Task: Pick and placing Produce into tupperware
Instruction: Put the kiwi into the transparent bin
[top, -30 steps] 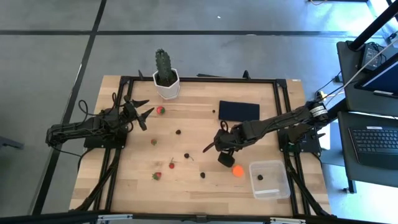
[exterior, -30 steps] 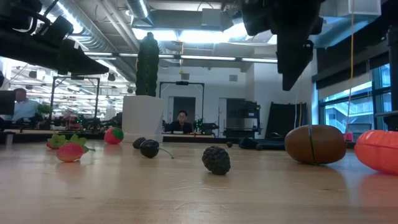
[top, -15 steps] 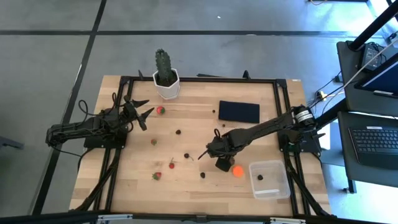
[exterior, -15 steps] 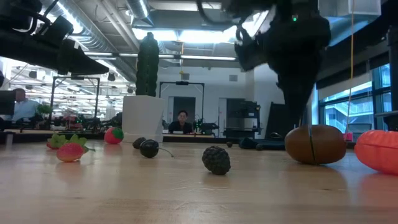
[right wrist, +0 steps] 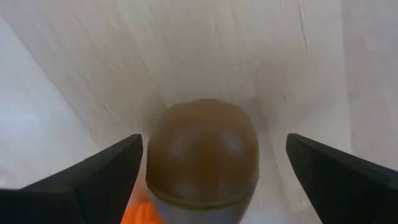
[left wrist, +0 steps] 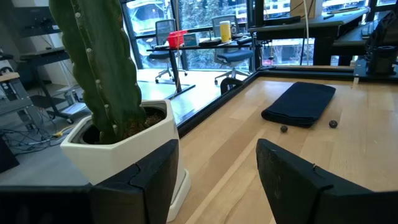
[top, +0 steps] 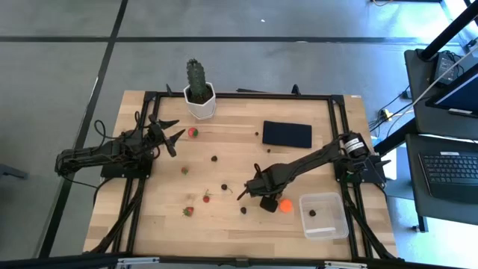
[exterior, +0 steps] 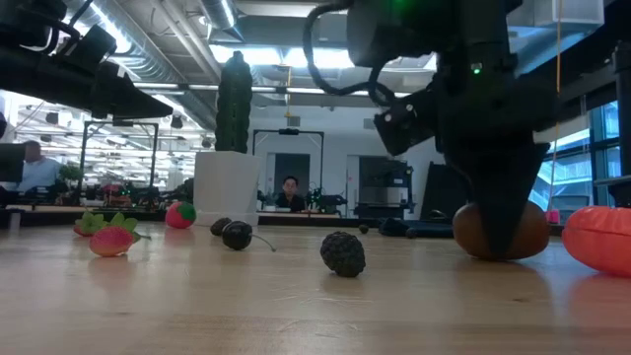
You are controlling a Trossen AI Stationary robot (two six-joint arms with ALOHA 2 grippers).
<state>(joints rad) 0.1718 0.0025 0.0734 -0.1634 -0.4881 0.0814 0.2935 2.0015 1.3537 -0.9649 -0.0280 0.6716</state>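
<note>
My right gripper [top: 266,200] is open and low over the table. Its fingers stand on either side of the brown kiwi-like oval [right wrist: 202,155], which lies on the wood; I see no touch. In the low view the gripper [exterior: 501,222] covers part of the oval [exterior: 471,232]. An orange ball [top: 284,205] lies just beside it. The clear tupperware [top: 324,215] stands at the near right with one dark berry [top: 312,212] in it. My left gripper [top: 175,137] is open and empty at the far left, beside a strawberry [top: 193,132].
Strawberries [top: 188,211] and dark berries [top: 224,187] lie scattered across the table's middle. A blackberry [exterior: 343,253] lies near the low camera. A green cactus in a white pot [top: 199,96] stands at the far edge. A flat black rectangle [top: 287,134] lies at the far right.
My right gripper has moved toward the table's near edge and gone down, until its open fingers stand around the brown oval. The oval and the orange ball have stayed where they were.
</note>
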